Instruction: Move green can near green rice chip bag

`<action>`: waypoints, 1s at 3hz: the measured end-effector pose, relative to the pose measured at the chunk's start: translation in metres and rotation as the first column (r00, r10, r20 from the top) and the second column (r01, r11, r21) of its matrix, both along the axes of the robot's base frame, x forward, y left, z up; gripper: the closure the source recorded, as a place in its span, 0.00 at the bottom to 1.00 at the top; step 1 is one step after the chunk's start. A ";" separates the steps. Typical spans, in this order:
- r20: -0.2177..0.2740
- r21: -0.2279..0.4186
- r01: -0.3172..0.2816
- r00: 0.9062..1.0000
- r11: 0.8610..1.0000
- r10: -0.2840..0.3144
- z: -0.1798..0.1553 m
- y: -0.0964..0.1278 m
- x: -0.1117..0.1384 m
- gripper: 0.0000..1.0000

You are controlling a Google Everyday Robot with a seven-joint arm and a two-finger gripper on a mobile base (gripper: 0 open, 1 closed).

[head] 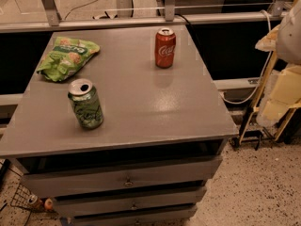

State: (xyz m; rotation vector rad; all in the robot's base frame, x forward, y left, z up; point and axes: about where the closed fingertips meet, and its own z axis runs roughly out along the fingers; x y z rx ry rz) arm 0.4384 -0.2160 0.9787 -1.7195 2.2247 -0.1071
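Camera view, first voice: "Green can (85,104) upright at the front left of the grey cabinet top (155,107), tab hole open at the silver lid. Nothing is holding it; it's parked on its base."

Second voice: "And the green rice chip bag (66,56) is behind it at the back left, lying flat and crumpled, with a strip of bare top between the two. Near, but I'd say not yet near enough."

First voice: "The gripper?"

Second voice: "I can't make it out clearly, so I cannot tell whether it's spread or closed. Pale shapes at the right edge (287,93) belong to the arm, well clear of the can."

First voice: "So the reach hasn't begun, by my reading. An upright can invites a grip round its sides."

Second voice: "Keep it upright, given that open lid. The red cola can (165,48) stands at the back right, well apart, out of the short path toward the bag."
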 end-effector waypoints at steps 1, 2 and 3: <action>0.000 0.000 0.000 1.000 1.000 0.000 0.000 0.000 0.000 0.00; 0.002 0.037 -0.016 1.000 0.999 0.016 -0.001 0.012 0.003 0.00; -0.012 0.157 -0.138 0.990 0.978 0.142 -0.023 0.074 0.015 0.00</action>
